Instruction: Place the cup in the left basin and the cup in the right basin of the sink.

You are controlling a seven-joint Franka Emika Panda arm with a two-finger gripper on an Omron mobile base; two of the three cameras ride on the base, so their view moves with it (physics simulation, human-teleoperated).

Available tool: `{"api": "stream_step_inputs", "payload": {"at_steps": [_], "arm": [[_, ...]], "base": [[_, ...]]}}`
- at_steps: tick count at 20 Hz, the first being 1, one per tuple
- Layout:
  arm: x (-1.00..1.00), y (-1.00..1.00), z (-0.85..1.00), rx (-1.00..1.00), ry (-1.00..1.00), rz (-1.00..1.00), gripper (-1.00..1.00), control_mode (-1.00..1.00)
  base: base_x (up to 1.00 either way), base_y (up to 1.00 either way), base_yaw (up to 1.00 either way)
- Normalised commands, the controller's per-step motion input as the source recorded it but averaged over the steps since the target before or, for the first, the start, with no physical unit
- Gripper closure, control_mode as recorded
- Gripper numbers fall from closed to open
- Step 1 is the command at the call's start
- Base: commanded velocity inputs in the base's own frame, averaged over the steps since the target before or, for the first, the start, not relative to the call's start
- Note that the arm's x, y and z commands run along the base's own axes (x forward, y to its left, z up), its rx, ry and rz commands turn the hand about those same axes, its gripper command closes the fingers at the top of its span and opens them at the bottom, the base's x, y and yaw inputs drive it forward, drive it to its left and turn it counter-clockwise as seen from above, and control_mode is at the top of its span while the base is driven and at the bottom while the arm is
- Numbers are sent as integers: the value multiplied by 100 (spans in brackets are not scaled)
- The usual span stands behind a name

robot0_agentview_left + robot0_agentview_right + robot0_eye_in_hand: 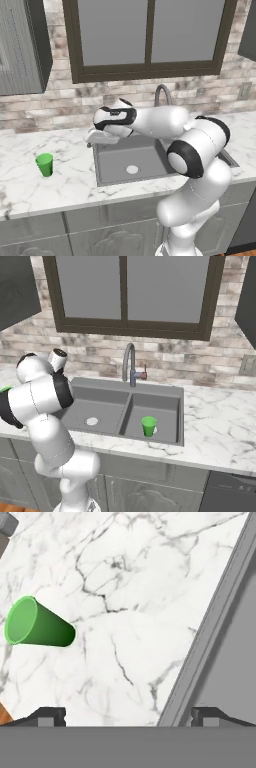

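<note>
One half of the job looks done. In the right base view a green cup [148, 426] stands upright in the right basin [165, 406] of the sink [125, 390], close to that basin's drain, with nothing touching it. The left basin [100, 406] holds only its pale drain [92, 421], so that half is judged to be outstanding.

The second cup [44, 164] stands upright on the marble counter [30, 195], well apart from the sink, at about nine o'clock from the left basin [120, 157] in the left base view. The hand view shows the same cup [37, 623] at roughly ten o'clock, with bare marble between it and the sink's rim [210, 637], which runs along the three o'clock side.

The gripper [129, 716] hangs over the counter near the basin's left edge, its two fingertips [47, 716] spread wide apart with nothing between them. It is not touching the cup.

What is left, by this reading: reach toward nine o'clock to the counter cup, close on it, carry it over the rim and set it down in the left basin.
</note>
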Motion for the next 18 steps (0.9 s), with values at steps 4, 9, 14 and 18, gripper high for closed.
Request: {"api": "stream_step_inputs", "payload": {"at_steps": [4, 9, 14, 18], "arm": [[0, 33, 0, 0, 0, 0, -100, -100], [0, 29, 0, 4, 0, 0, -100, -100], [0, 25, 0, 8, 0, 0, -100, -100], [0, 34, 0, 7, 0, 0, -100, -100]], "base": [[0, 0, 0], [0, 0, 0], [0, 0, 0], [0, 0, 0]]}}
